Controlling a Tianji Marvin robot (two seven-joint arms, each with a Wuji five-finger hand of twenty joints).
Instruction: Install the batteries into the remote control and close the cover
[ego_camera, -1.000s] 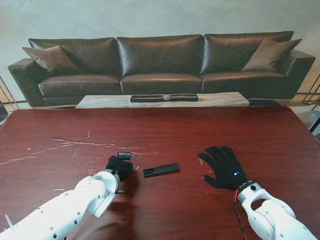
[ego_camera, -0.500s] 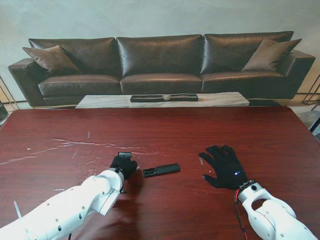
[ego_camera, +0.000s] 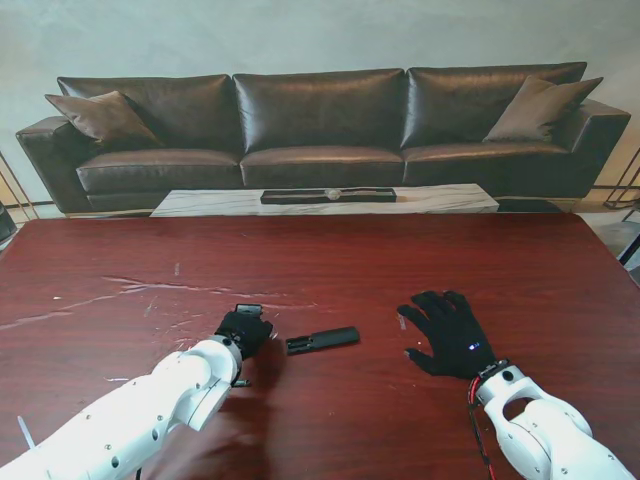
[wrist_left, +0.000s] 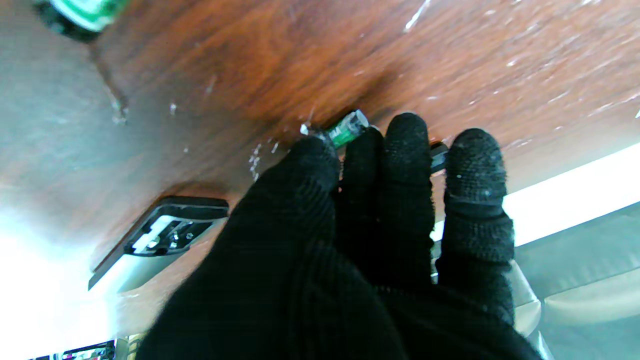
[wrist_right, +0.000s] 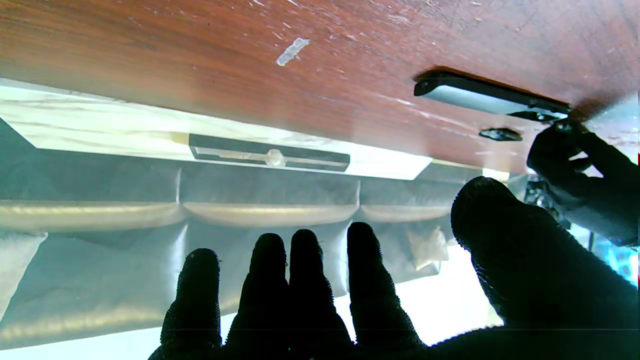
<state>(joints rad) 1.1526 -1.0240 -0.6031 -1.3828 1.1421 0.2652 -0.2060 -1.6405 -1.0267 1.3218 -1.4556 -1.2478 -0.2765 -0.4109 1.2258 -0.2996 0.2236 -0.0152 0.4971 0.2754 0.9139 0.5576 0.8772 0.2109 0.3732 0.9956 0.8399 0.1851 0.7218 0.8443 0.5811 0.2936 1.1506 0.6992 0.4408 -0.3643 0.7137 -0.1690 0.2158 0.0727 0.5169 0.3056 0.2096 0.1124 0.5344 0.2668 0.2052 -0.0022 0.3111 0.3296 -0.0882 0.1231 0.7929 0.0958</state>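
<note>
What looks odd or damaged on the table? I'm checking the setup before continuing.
The table carries pale scratches and scuffs left of centre. The remote control lies with its battery bay uncovered, its cover lying apart beside the left hand. Nothing is spilled.

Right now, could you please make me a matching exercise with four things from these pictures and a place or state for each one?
Things:
1. battery
2. remote control
3. right hand
4. battery cover

States:
A. held above the table, fingers spread
B. pinched in the left hand's fingertips
C. compartment open, between the hands
D. small dark piece just beyond the left hand

Pairs: 1-B, 2-C, 3-A, 4-D
</note>
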